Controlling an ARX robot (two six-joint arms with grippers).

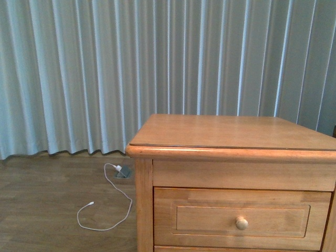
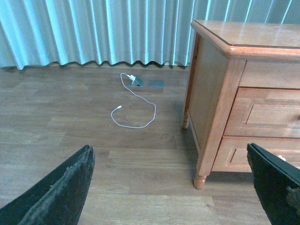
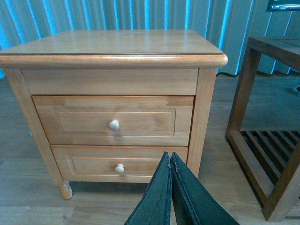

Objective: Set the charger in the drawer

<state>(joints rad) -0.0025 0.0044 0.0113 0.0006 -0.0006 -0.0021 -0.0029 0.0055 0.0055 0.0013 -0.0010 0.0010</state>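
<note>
The charger is white and sits at the floor socket by the curtain, in view in the front and left wrist views. The drawer (image 1: pixel 210 219) is the upper one of the honey-coloured cabinet; it stands closed, with a round knob (image 1: pixel 241 223). It also faces the right wrist view as the drawer (image 3: pixel 84 121), and its edge shows in the left wrist view as the drawer (image 2: pixel 269 115). My left gripper (image 2: pixel 168 149) is open over the wooden floor, to the side of the cabinet, with nothing between its fingers. My right gripper (image 3: pixel 169 155) is shut and empty, low in front of the cabinet. Neither arm appears in the front view.
A thin white cable (image 2: pixel 136 110) lies looped on the floor, plugged in at a floor socket (image 2: pixel 136 80) by the curtain (image 1: pixel 105 68). A second, lower drawer (image 3: pixel 93 165) sits under the first. A dark slatted wooden table (image 3: pixel 262 140) stands beside the cabinet.
</note>
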